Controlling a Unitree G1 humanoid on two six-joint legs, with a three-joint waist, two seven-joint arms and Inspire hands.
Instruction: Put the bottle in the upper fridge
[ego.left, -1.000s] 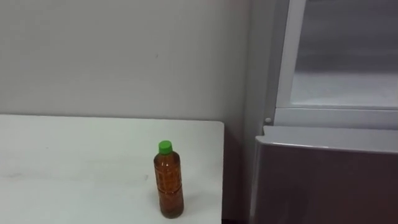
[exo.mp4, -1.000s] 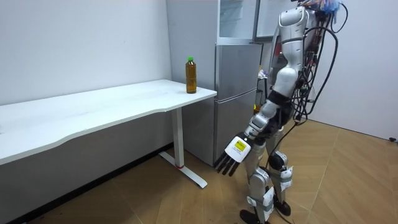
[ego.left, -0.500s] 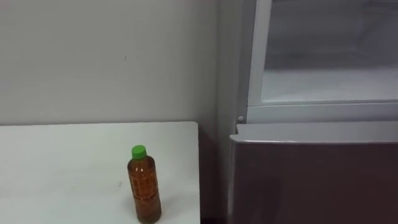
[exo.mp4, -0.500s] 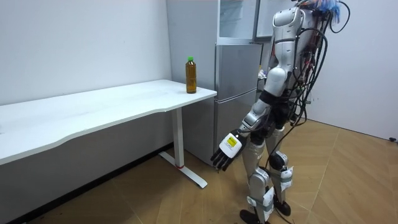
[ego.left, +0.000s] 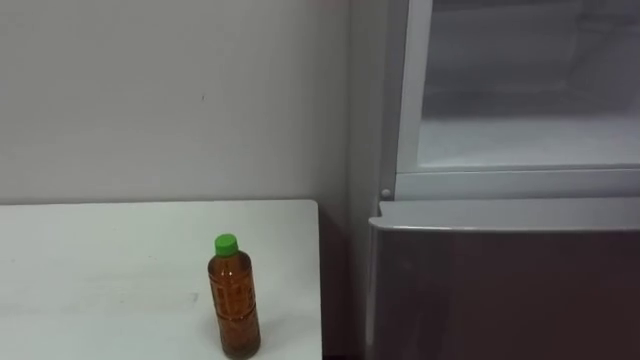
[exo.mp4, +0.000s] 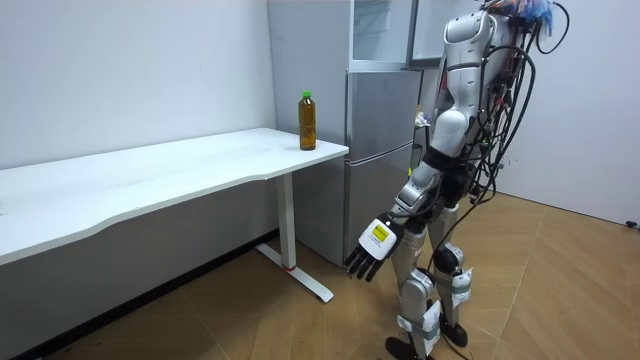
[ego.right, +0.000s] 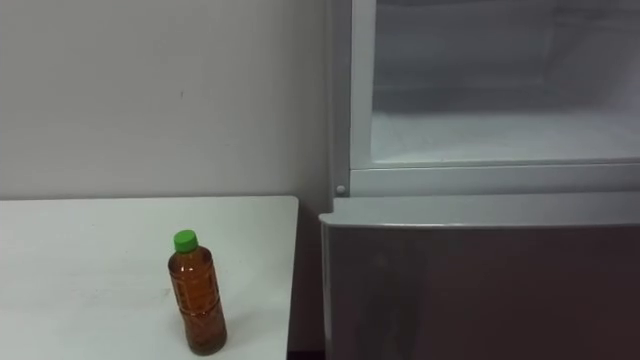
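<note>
the bottle (ego.left: 234, 300) stands up straight on the white table (ego.left: 90, 260), near the table's end beside the fridge (ego.left: 500, 285). it is see-through, full of brown drink, with 1 green cap (ego.left: 226, 242). nothing touches it. the top part of the fridge (ego.left: 520, 140) is open. the robot stands in front of the fridge. its left hand (exo.mp4: 372, 250) hangs low, well apart from the bottle, fingers straight and a bit spread.

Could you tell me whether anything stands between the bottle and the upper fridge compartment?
Nothing visible does. The bottle stands upright near the right edge of the table; the upper fridge beside it, higher up, has its door open.
</note>
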